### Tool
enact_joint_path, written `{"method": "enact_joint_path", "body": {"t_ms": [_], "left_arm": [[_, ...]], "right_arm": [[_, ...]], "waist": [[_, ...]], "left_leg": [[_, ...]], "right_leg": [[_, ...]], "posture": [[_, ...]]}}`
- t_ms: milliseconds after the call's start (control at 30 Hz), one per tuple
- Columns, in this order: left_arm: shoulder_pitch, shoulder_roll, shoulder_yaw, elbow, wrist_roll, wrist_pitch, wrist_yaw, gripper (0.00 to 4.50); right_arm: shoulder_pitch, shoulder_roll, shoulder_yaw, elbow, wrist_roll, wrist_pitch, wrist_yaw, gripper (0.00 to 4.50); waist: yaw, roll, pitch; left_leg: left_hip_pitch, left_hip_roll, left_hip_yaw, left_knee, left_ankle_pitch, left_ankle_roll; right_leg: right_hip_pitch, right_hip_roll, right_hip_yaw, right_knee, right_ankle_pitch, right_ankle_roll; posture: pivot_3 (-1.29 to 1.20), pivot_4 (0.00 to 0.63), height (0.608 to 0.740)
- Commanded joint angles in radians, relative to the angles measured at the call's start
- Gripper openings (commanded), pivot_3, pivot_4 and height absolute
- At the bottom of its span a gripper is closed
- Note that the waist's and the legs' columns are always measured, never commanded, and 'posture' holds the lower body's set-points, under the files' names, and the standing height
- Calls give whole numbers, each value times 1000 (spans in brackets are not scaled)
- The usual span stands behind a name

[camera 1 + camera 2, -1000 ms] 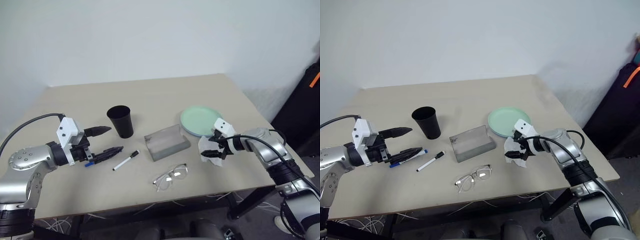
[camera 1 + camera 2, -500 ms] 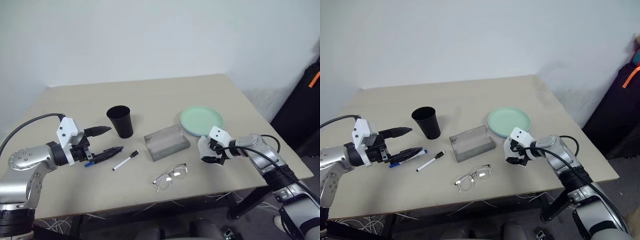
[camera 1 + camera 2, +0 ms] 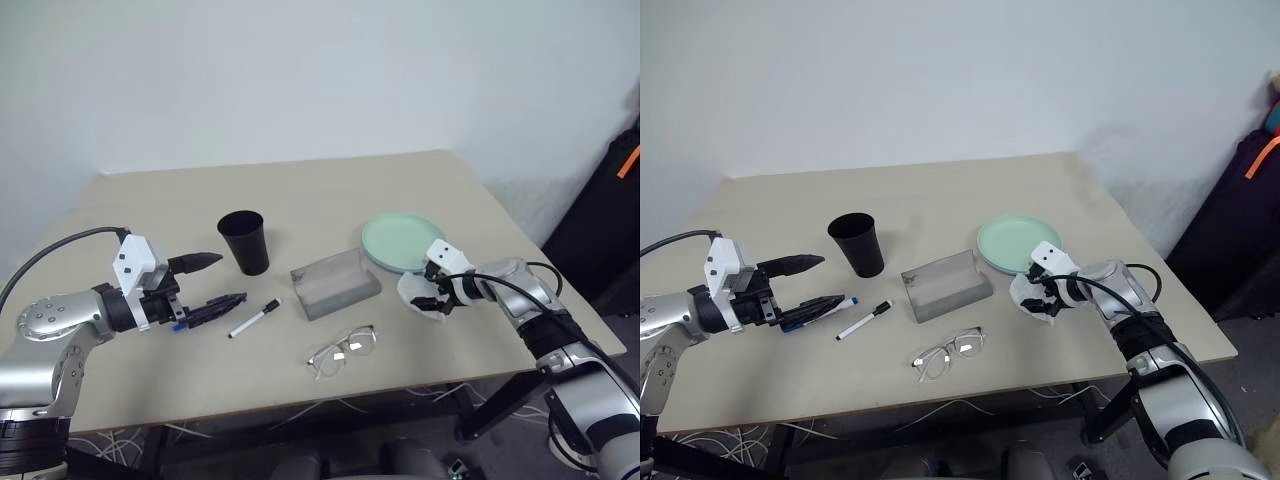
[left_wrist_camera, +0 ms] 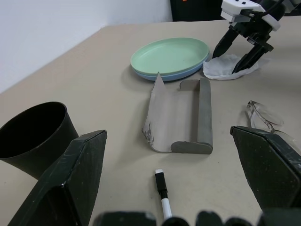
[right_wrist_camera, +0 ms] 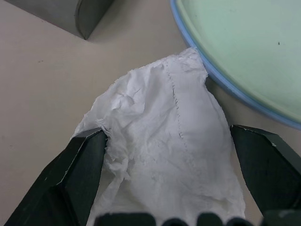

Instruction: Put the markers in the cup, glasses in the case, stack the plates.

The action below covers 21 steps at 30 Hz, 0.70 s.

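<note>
The left gripper [image 3: 208, 280] hovered level above the tabletop, its two black fingers spread wide. The right gripper [image 3: 432, 297] pointed steeply downward, black fingers [image 4: 223, 44] parted, arm bent at the elbow.

from my feed this reads as a bare test room or lab corner, not a home. a plain beige table [image 3: 330, 190] fills the middle of the frame, pushed against a blank white wall [image 3: 300, 70] across the whole top. loose pale cables [image 3: 330, 410] hang under the table's near edge at the bottom centre, which looks like rig wiring. at the far right edge there is a black bag or case with an orange strap [image 3: 628, 160] standing on the floor. the items on the table look like staged props: a black cup [image 3: 245, 242], stacked plates [image 3: 400, 240], a grey case [image 3: 335, 283], glasses [image 3: 342, 351], a marker [image 3: 253, 319] and a tissue [image 3: 418, 296].
</note>
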Motion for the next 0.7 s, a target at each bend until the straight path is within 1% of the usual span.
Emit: {"method": "enact_joint_path", "body": {"t_ms": [33,233,300,367,700], "left_arm": [[-12,11,21,-27,-3,-11,2,4500],[-20,12,17,-21,-1,-11,2,4500],[-26,12,15,-18,-1,-11,2,4500],[-30,12,13,-15,0,-11,2,4500],[-36,7,9,-12,3,-13,4,4500]], "right_arm": [[1,-6,-8,20,-18,25,6,4473],[10,-1,-9,-8,-13,49,36,4473],[13,0,-4,-20,-12,56,50,4098],[17,1,-1,-30,-12,63,63,3577],[33,-1,17,-68,-13,78,121,114]], "waist": [[0,0,0],[0,0,0],[-1,0,0],[-1,0,0],[0,0,0]], "left_leg": [[0,0,0,0,0,0],[0,0,0,0,0,0],[0,0,0,0,1,1],[0,0,0,-1,2,3],[0,0,0,-1,0,0]], "right_leg": [[0,0,0,0,0,0],[0,0,0,1,0,0],[0,0,0,2,0,0],[0,0,0,2,0,0],[0,0,0,0,0,0]], "posture": [[0,0,732],[0,0,732],[0,0,732],[0,0,732],[0,0,732]]}}
